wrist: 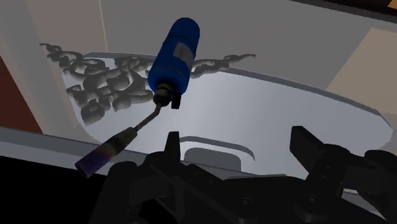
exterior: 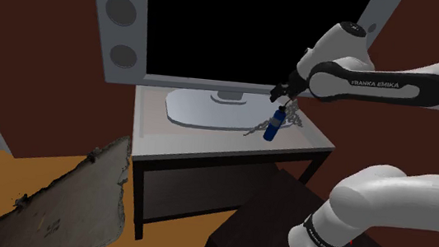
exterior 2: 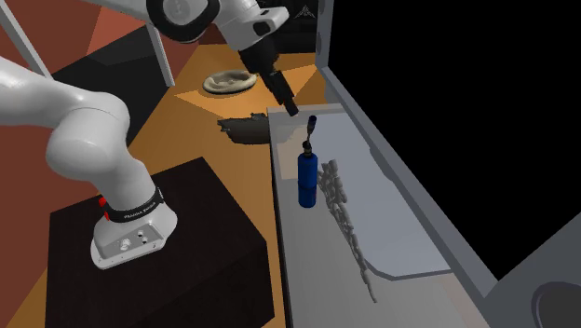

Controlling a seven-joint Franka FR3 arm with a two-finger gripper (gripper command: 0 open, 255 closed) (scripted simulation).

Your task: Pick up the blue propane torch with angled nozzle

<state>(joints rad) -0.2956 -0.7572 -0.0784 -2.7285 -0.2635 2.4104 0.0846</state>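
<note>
The blue propane torch (exterior: 274, 125) stands upright on the grey table top (exterior: 200, 137), beside the monitor's oval base (exterior: 211, 109). Its thin angled nozzle (exterior 2: 312, 126) rises from the blue cylinder (exterior 2: 306, 180). My gripper (exterior: 281, 91) hovers just above the nozzle, apart from it (exterior 2: 287, 101). In the wrist view the torch (wrist: 176, 54) lies ahead of the gripper (wrist: 238, 149), its nozzle tip (wrist: 108, 149) off to the side of one finger. The fingers (wrist: 172, 146) stand apart, open, with nothing between them.
A grey ornate metal piece (exterior 2: 340, 200) lies on the table right behind the torch. A large monitor with a black screen (exterior: 251, 31) and a speaker (exterior: 120, 18) stand at the back. A rough grey slab (exterior: 61, 203) leans beside the table. My dark stand (exterior 2: 158, 270) is close by.
</note>
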